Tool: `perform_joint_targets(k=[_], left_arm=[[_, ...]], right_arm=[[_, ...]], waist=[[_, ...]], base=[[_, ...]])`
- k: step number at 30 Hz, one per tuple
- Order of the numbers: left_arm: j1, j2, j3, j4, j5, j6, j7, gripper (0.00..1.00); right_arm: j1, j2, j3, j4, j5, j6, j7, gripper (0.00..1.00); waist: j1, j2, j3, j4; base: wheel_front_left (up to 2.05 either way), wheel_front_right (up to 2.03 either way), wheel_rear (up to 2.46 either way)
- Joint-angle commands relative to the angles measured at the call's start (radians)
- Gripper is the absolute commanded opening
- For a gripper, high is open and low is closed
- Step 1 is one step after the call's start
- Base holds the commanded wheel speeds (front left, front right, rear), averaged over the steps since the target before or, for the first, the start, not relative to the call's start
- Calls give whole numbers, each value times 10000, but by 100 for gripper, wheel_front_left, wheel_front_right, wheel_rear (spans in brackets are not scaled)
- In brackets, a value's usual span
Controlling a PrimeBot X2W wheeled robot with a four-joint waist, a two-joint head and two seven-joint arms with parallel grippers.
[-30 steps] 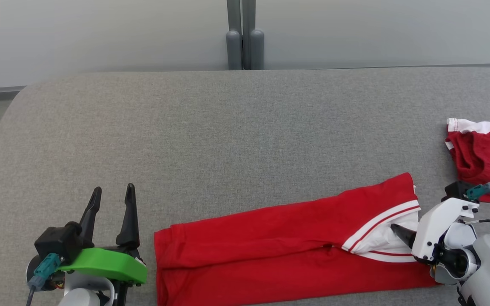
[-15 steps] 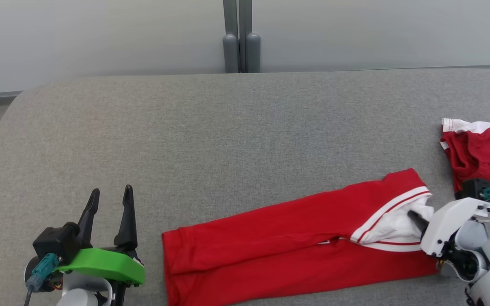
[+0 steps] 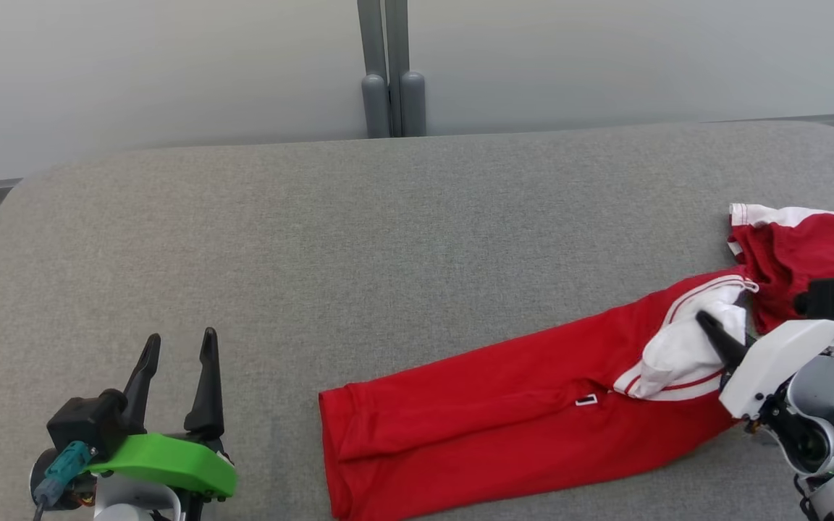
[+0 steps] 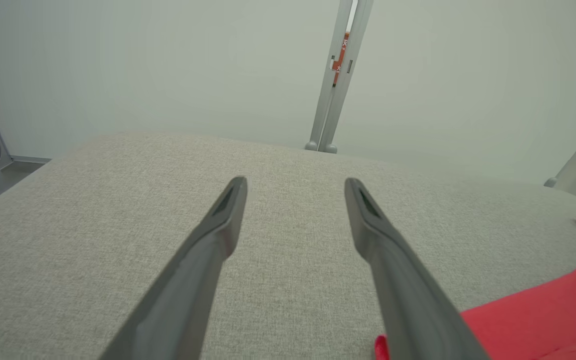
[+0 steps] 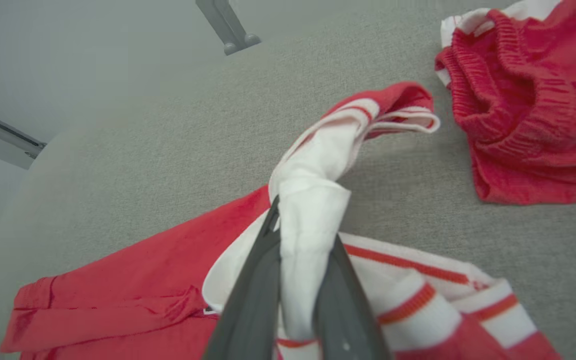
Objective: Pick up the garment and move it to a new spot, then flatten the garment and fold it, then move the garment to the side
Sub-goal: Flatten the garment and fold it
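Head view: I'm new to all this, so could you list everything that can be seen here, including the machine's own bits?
table: one, grey fabric top, across the middle.
long garment: one, red with a white striped band, lying on the table's near right part, its white end lifted.
other garment: one, red with a white edge, bunched at the table's right edge.
posts: two, grey, upright behind the table's far edge.
wall: one, pale grey, behind the table.
left gripper: one, dark fingers on a green mount, lower left, open over bare table.
right gripper: one, dark fingers on a white mount, lower right, shut on the long garment's white end.
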Motion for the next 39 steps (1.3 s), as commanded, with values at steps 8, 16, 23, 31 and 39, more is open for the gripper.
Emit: perform_joint_targets(k=[8,16,23,31,39], left_arm=[[87,196,-69,13,-47,77,244,100],[-274,88,-228,-14,-37,38,348,100],[-442,-31,-272,126,-57,-11,248,100],[-531,-73,-232,275,-67,-41,147,100],[-443,-20,-175,353,-108,34,95,100]], right_arm=[[1175,807,766,-2744,-520,-1,632,0],[1048,2159,1590,-3195,-916,-1,1337,0],[615,2687,2251,-2241,-1202,-1,1496,0],[309,2980,2858,-1217,-885,-1,1146,0],[11,3042,3474,-1492,-8,-1,423,100]], waist=[[0,-1,-65,887],[0,-1,322,1993],[0,-1,559,2669],[0,-1,636,2820],[0,-1,457,2405]], base=[[0,0,0],[0,0,0],[0,0,0],[0,0,0],[0,0,0]])
